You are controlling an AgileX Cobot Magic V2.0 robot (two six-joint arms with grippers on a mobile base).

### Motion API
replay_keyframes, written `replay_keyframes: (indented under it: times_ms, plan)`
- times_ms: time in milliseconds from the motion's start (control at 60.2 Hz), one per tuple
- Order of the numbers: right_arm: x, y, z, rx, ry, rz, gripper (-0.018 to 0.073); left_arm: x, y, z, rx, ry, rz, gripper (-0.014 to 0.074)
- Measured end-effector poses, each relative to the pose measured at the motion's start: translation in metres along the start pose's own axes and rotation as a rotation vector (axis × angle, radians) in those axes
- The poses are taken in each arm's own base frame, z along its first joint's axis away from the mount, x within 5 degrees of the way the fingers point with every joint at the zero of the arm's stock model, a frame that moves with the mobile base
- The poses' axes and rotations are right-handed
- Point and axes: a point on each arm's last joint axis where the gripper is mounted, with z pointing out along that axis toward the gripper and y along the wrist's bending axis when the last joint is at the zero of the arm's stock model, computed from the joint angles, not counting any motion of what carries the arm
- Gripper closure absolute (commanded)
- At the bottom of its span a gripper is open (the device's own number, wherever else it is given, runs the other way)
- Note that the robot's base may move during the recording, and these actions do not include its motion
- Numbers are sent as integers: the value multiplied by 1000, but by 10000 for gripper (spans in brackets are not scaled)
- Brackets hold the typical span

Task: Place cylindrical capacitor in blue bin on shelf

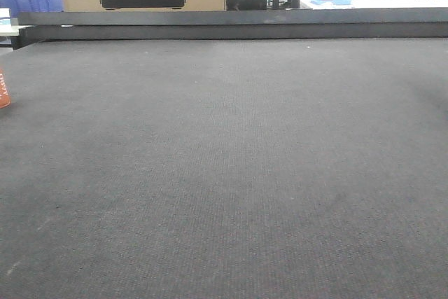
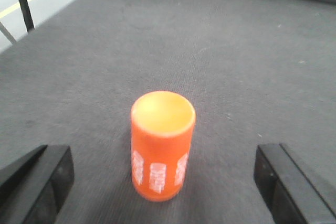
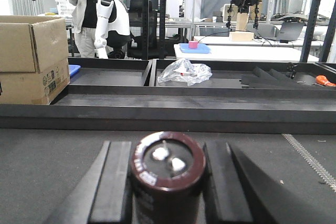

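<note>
right gripper (image 3: pixel 168 184) clamping cylindrical capacitor (image 3: pixel 167 162), left gripper (image 2: pixel 165 182) spread wide

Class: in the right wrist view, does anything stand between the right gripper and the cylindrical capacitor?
Nothing visible does. The cylindrical capacitor sits directly between the fingers of the right gripper, which appear to press against its sides. No other object is in the gap.

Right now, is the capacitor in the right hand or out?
In: the capacitor stands upright, pinched between both fingers of the right hand.
</note>
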Motion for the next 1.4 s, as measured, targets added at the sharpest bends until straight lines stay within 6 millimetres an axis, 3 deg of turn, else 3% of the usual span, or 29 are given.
replay_keyframes:
  times_ms: [299,598,681,748,964,1014,1197,1313,1396]
  plan:
    - [0,0,0,0,2,0,669,13,0,50,-4,35,1,-3]
    - [1,0,0,0,6,0,669,35,2,72,-15,67,-9,9]
    - [1,0,0,0,6,0,669,34,3,73,-15,45,-10,72]
    - [1,0,0,0,6,0,669,32,2,73,-14,22,-10,171]
    - [1,0,0,0,6,0,669,28,2,73,-14,-19,-13,633]
    - [1,0,0,-1,8,0,669,28,2,73,-14,-19,-13,706]
    - [7,1,0,-8,98,0,669,21,2,68,-15,17,-16,707]
    - [5,2,1,-19,188,1,669,-1,-4,50,0,40,-14,707]
    - [0,4,2,-29,244,2,669,-29,-13,29,27,24,3,707]
